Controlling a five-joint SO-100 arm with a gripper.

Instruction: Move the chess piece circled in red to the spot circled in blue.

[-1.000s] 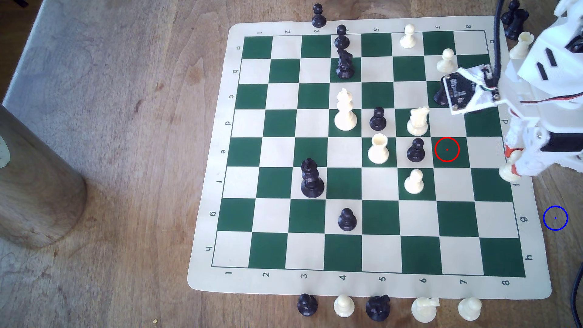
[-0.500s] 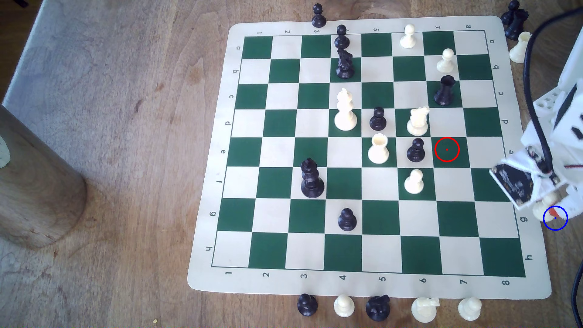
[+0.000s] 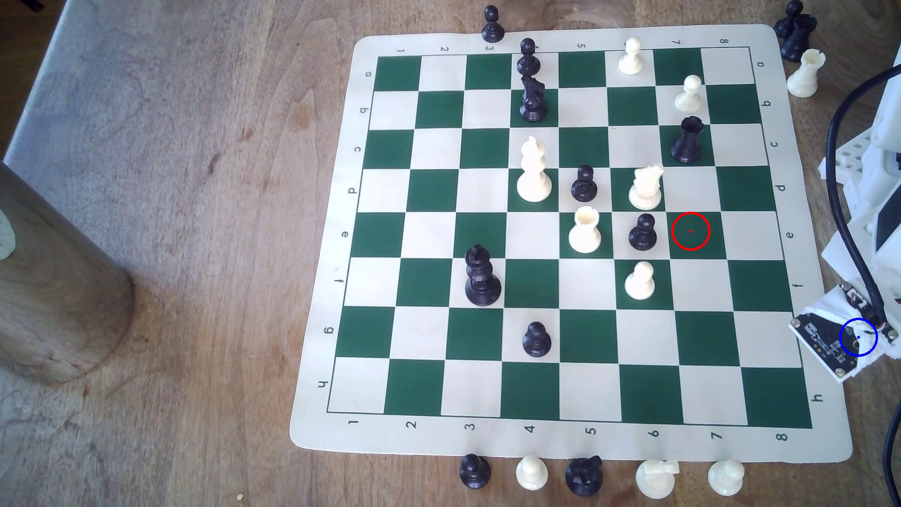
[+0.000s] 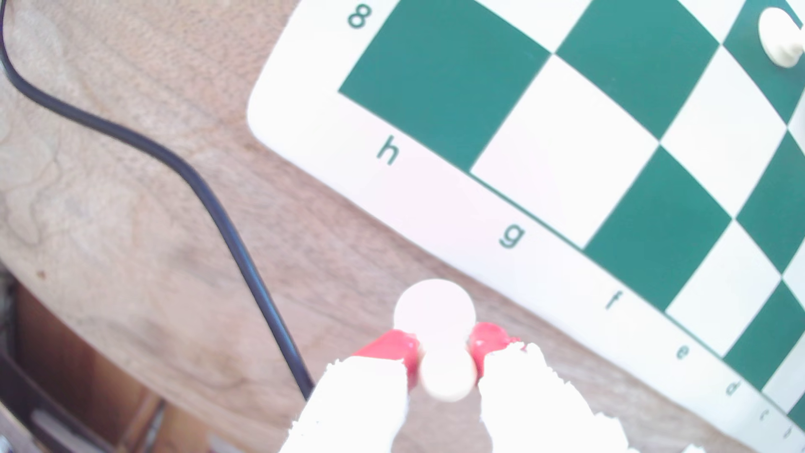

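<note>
Clamped between the red-tipped fingers point(image 4: 488, 342) of the gripper point(image 4: 444, 353), the cream pawn point(image 4: 435, 313) is held by its narrow neck, its ball head turned toward the wrist camera and its round base seen just beyond the fingertips. In the wrist view the pawn is seen over bare wood point(image 4: 130, 218), just off the white border of the chess mat point(image 4: 435, 209) near the letter g, with a black cable point(image 4: 209, 204) curving across the table beside it. In the exterior view the arm point(image 3: 872, 195) is seen at the right edge, and its dark circuit board point(image 3: 824, 341) is overlapped by the blue ring point(image 3: 858, 337), so the spot beneath is hidden there. The red ring point(image 3: 691, 231) is drawn on a green square with no piece in it, just to the exterior view's right of a black pawn point(image 3: 642, 233).
</note>
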